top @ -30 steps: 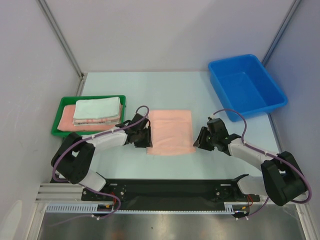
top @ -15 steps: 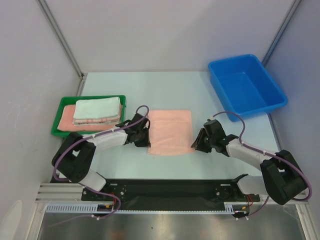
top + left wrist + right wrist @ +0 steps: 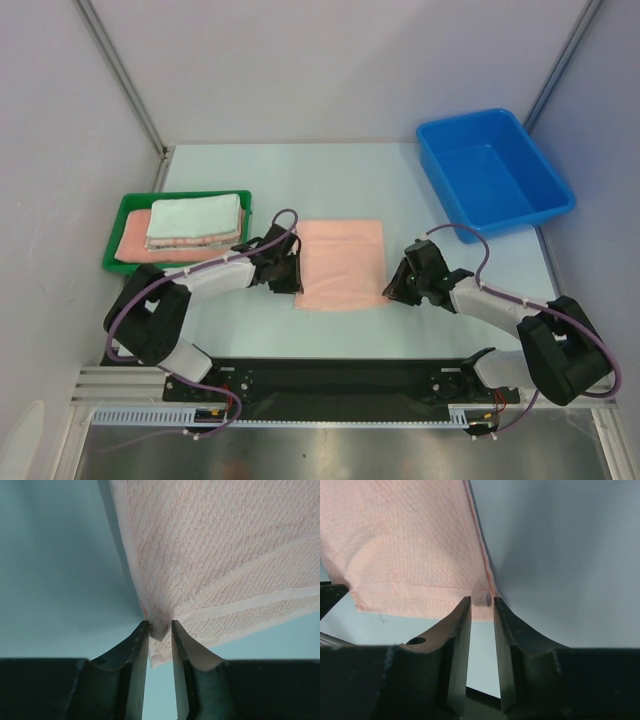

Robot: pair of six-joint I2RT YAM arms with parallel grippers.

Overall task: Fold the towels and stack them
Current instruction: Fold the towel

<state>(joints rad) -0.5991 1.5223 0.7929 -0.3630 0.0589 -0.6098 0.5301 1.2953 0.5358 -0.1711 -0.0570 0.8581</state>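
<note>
A salmon-pink towel (image 3: pixel 341 264) lies flat on the table between my arms. My left gripper (image 3: pixel 293 285) is closing on its near left corner; in the left wrist view the cloth (image 3: pixel 215 555) bunches between the fingertips (image 3: pixel 144 632). My right gripper (image 3: pixel 391 290) is closing on its near right corner, and the right wrist view shows the towel's hem (image 3: pixel 410 545) between the jaws. A folded pale green towel (image 3: pixel 195 218) lies on a folded pink towel (image 3: pixel 133 241) in the green tray (image 3: pixel 118 212). No navy-patterned towel is in view.
A blue plastic bin (image 3: pixel 492 171) stands at the back right. The green tray sits at the left edge of the table. Grey walls close in the table on both sides.
My right gripper closed further at the towel's near right corner. My left gripper stayed at the near left corner.
</note>
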